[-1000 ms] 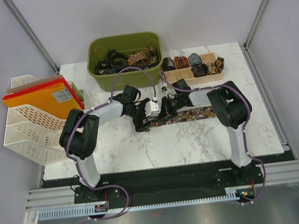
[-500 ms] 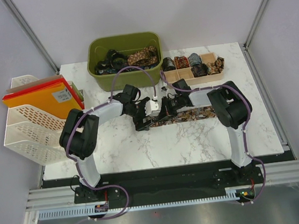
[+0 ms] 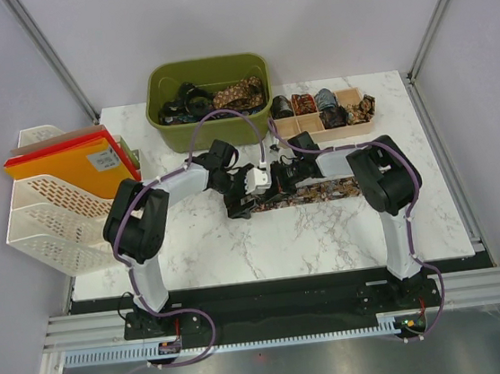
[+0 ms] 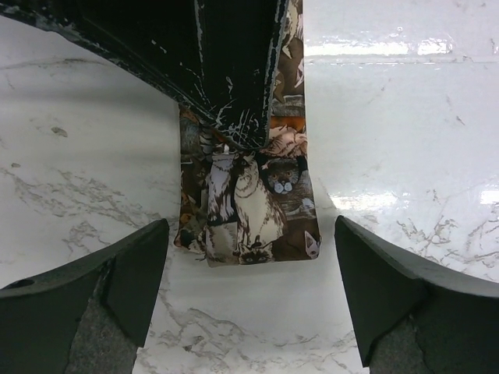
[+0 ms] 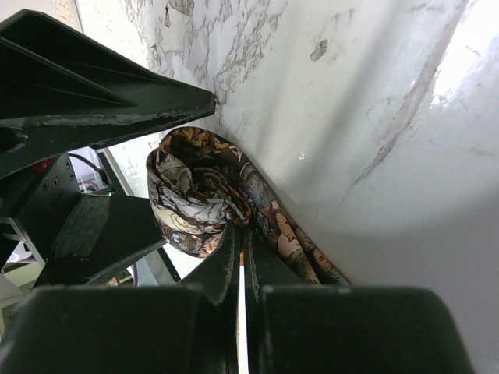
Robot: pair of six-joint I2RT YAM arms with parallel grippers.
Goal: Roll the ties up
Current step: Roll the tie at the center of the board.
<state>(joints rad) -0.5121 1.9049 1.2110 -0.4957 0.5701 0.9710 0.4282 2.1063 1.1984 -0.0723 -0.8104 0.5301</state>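
Observation:
A brown patterned tie (image 3: 332, 189) lies flat across the middle of the table, and its left end is wound into a small roll (image 5: 191, 195). My right gripper (image 5: 240, 234) is shut on the tie at the core of that roll, where its dark fingers (image 4: 234, 78) come in from above. My left gripper (image 4: 249, 269) is open. One finger stands on each side of the rolled end (image 4: 249, 210), and neither touches it. Both grippers meet at the tie's left end (image 3: 256, 202).
A green bin (image 3: 209, 67) at the back holds several loose ties (image 3: 239, 92). To its right, a wooden tray (image 3: 365, 126) holds rolled ties (image 3: 304, 104). A white rack (image 3: 49, 205) with orange folders (image 3: 93, 160) stands at the left edge.
The left arm has shifted slightly to the right. Both grippers stay at the tie's rolled end, the left one still open.

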